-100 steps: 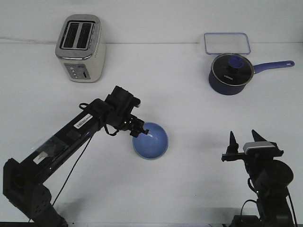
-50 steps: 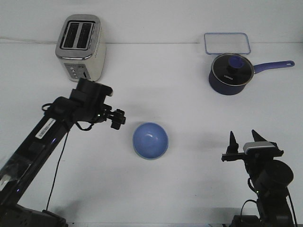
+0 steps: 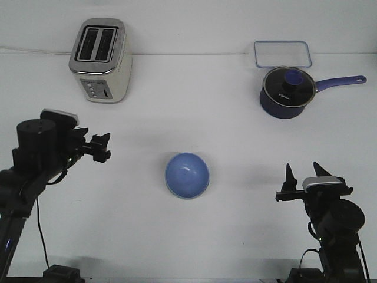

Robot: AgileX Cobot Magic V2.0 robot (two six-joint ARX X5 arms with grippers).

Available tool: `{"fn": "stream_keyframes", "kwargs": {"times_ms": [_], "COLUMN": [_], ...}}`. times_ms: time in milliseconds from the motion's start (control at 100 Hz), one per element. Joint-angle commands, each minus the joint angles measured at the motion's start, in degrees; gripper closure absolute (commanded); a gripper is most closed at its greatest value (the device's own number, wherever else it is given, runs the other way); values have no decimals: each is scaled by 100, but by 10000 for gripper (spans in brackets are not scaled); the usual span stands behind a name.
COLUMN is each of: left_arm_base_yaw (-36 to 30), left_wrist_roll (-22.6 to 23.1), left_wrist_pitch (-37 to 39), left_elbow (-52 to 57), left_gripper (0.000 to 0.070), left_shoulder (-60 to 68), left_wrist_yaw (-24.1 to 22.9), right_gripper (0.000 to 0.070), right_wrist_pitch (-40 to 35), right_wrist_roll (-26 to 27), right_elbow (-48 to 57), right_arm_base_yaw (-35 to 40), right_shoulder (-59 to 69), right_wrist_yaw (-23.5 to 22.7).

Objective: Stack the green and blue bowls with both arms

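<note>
The periwinkle blue bowl (image 3: 187, 174) sits upright in the middle of the table. A thin pale edge shows under its lower rim; I cannot tell whether that is the mint green bowl, which shows nowhere else. My left gripper (image 3: 106, 147) is open and empty, well to the left of the bowl and pointing toward it. My right gripper (image 3: 303, 175) is open and empty at the front right, fingers pointing up, apart from the bowl.
A silver toaster (image 3: 100, 59) stands at the back left. A dark navy saucepan (image 3: 287, 91) with a glass lid and long handle stands at the back right, with a clear lidded container (image 3: 282, 53) behind it.
My left arm has let go of the blue bowl's rim and drawn back far to the left. The bowl stays in place. The right arm has not moved.
</note>
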Motion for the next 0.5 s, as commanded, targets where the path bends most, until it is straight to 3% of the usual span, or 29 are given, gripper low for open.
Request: {"fn": "stream_keyframes", "kwargs": {"times_ms": [0, 370, 490], "left_arm_base_yaw": [68, 214, 214], "left_wrist_roll": [-94, -479, -490], "left_wrist_pitch": [380, 2677, 3244], "left_elbow": [-446, -3394, -4041], "left_gripper": [262, 259, 197], "left_shoulder": [-385, -2420, -2688], "left_wrist_yaw": [-13, -210, -319], "right_gripper": [209, 209, 209], "right_wrist_pitch": [61, 61, 61], "right_wrist_roll": [39, 39, 39], "right_elbow": [9, 9, 9], "right_arm_base_yaw": [4, 4, 4], "right_shoulder": [13, 13, 13], "right_wrist_yaw": [4, 4, 4]}}
